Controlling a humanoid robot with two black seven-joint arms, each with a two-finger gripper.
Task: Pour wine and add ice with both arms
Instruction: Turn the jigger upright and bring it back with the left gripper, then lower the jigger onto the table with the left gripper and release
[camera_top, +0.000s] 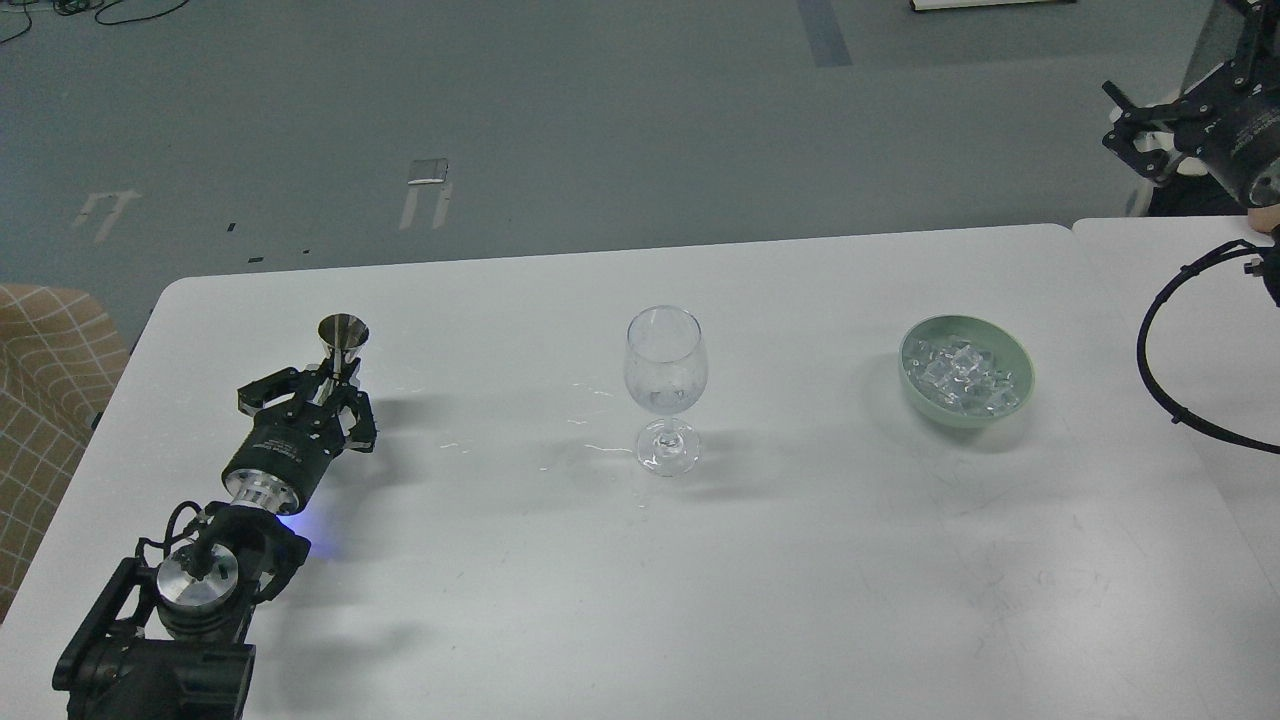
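A clear wine glass (666, 372) stands upright at the table's middle, with a little clear wine (665, 402) in the bottom of its bowl. A pale green bowl (1020, 395) to its right holds a heap of ice cubes (962, 373). My left gripper (325, 392) lies low over the table at the left, shut on the stem of a small metal jigger (343, 335) that stands upright, mouth up. My right gripper (1135, 125) hangs high at the top right, off the table, fingers spread and empty.
The white table (640, 600) has small wet streaks (590, 447) left of the glass's foot. A second white table (1130, 260) abuts at the right. A black cable loop (1150, 340) hangs from the right arm. A beige checked seat (45, 380) stands at the left edge.
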